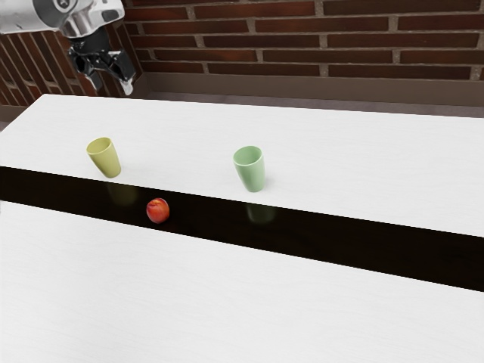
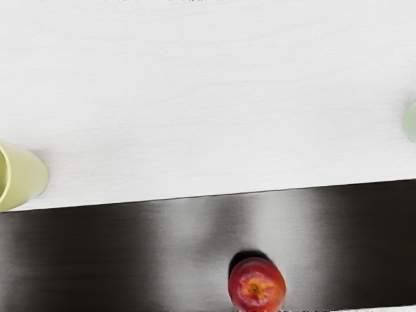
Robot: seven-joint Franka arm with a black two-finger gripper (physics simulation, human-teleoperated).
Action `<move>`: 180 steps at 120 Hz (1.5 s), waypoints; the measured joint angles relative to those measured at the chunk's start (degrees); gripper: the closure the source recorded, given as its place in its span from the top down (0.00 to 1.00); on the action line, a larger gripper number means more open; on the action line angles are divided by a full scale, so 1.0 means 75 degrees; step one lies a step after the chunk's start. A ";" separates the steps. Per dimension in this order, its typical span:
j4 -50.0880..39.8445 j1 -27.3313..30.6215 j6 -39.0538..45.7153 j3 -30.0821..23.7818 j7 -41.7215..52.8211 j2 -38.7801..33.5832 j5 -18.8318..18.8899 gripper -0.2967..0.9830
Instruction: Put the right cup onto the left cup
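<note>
Inspector: Exterior view first. Condition of the claw (image 1: 111,83)?

Clerk: Spread, with a visible gap between its two sides. It is raised at the upper part of the exterior view's left, at the end of the white arm (image 1: 26,15), well apart from both cups.

Inspector: Position of the cups?

Clerk: Both upright on the white table (image 1: 340,151), mouths up. The yellow cup (image 1: 106,158) is toward the exterior view's left, just beside the dark band (image 1: 340,243). The green cup (image 1: 250,170) is near the middle of the view, also near the band. They stand well apart, so neither is placed on the other.

Inspector: Other items?

Clerk: One red fruit (image 1: 158,211), resting on the band, closer to the yellow cup than to the green. A brick wall (image 1: 363,53) rises behind the table.

Inspector: Wrist view. Findings?

Clerk: The yellow cup is partly visible, a portion of its rim included. Part of the green cup is visible on the opposite side of the fruit. Both are on the white surface, off the band. The fruit lies on the band, touching neither cup.
</note>
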 joint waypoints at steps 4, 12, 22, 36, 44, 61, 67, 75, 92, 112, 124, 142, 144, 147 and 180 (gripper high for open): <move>-0.0027 -0.0017 -0.0018 -0.0133 0.0006 -0.0058 0.0031 0.76; -0.0060 -0.0059 -0.0026 -0.0266 0.0020 -0.0096 0.0075 0.75; -0.0101 -0.0069 0.0075 -0.0487 -0.0058 -0.0005 0.0098 0.76; -0.0066 -0.0189 0.0240 -0.1064 -0.0728 0.0369 0.0109 0.76; -0.0041 -0.0403 0.0466 -0.1291 -0.1269 0.0748 0.0075 0.75; -0.0034 -0.0825 0.1113 -0.1564 -0.2375 0.1583 -0.0218 0.75; -0.0078 -0.0935 0.1312 -0.1637 -0.2737 0.1724 -0.0280 0.75; -0.0244 -0.1069 0.1550 -0.1692 -0.3176 0.1790 -0.0347 0.75; -0.0600 -0.1132 0.2118 -0.1763 -0.3975 0.2034 -0.0415 0.75; -0.0477 -0.1081 0.2569 -0.1766 -0.4675 0.2680 -0.0417 0.75; -0.0192 -0.1092 0.2731 -0.1790 -0.5016 0.2837 -0.0407 0.75; -0.0027 -0.1079 0.2861 -0.1823 -0.5433 0.2891 -0.0390 0.75; -0.0023 -0.1078 0.2871 -0.1823 -0.5473 0.2909 -0.0389 0.75; -0.0019 -0.1076 0.2884 -0.1824 -0.5531 0.2943 -0.0388 0.75; 0.0314 -0.1077 0.3029 -0.1825 -0.6050 0.3465 -0.0398 0.61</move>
